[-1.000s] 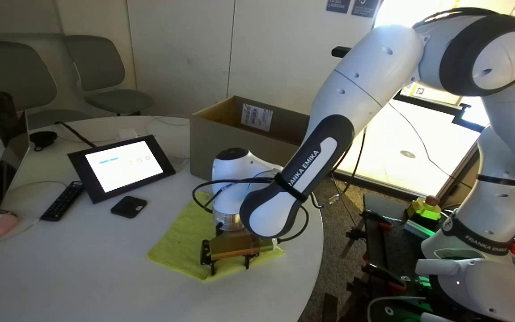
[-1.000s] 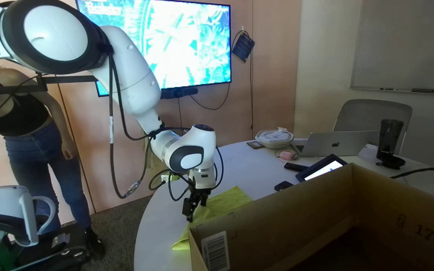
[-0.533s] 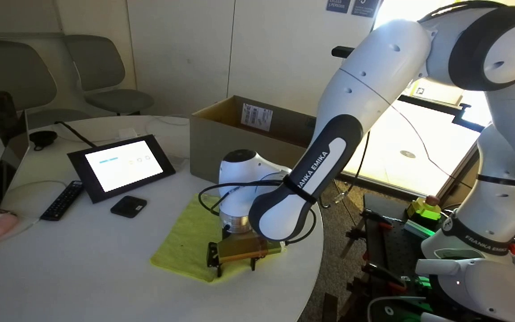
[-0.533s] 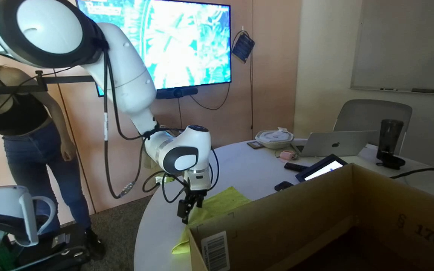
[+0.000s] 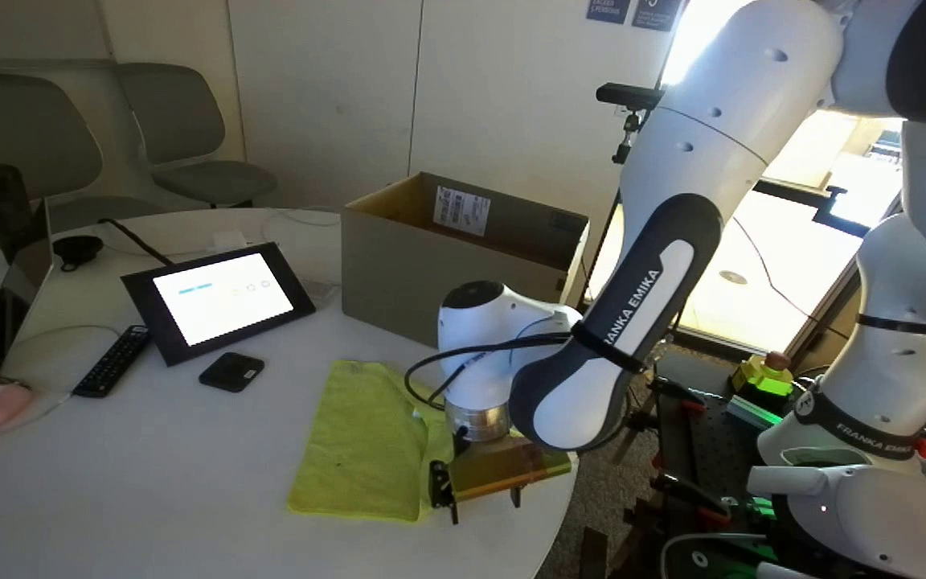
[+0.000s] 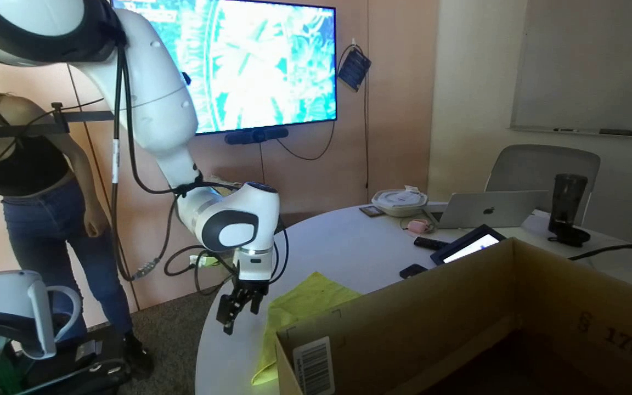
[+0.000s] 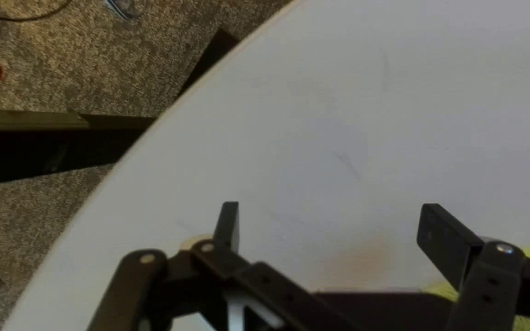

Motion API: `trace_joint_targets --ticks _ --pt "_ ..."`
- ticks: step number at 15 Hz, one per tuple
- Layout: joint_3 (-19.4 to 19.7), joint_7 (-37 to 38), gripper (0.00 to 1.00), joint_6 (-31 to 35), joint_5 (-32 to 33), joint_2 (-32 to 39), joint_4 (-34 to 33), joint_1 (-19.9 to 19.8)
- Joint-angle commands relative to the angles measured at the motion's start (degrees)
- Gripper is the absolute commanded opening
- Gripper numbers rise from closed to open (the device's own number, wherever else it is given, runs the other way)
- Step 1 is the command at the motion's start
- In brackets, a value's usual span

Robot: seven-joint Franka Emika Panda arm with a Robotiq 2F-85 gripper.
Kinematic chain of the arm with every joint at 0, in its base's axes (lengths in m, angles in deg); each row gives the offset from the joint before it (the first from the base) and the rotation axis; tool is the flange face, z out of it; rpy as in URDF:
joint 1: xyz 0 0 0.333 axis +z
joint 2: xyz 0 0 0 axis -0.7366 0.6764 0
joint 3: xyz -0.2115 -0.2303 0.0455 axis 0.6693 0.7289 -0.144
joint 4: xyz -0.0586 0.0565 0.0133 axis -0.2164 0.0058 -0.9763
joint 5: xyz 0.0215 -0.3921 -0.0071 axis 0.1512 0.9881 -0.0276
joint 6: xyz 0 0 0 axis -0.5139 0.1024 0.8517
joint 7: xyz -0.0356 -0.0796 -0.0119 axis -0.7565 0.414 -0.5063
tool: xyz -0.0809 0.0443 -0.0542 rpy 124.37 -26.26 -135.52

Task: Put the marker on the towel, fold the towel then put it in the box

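Working in a pale room [image 5: 310, 104] with a speckled brown floor [image 7: 95, 69], at a round white table [image 5: 125, 482], with a big bright screen [image 6: 266, 66] and a gray chair [image 6: 543, 175] beyond. Must mind the table's edge; could drag things over it with one wrong pull. Could bump the brown box [image 5: 419, 261] and knock it crooked by swinging across too low. Could spoil the yellow-green towel [image 5: 358, 450], lying on the table near the box and looking doubled over on one side, by snagging a loose corner and tugging the fold open. Leave the lit tablet [image 5: 222, 299] alone, well apart from the towel. Could pinch only air by closing the gripper [image 7: 332, 225] just beside the towel, spread wide and holding nothing. Cannot see any marker on the table; may sit under the fold, and could roll out in a careless lift.
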Motion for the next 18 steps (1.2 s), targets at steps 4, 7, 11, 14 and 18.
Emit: trace_joint_targets --ticks 4,7,11,14,18 --pt "-3.8 3.1 1.0 -1.3 -6.0 -7.8 9.9 0.5" --pt "-2.3 5.2 1.0 -3.1 -4.4 -8.2 8.1 1.3" --pt "2.6 12.3 1.0 -4.9 -1.2 -7.3 3.0 2.0" --pt "5.8 16.1 1.0 -5.9 2.2 -4.9 -3.2 1.9" --pt "8.4 22.6 1.0 -11.6 6.0 0.4 -12.9 1.8"
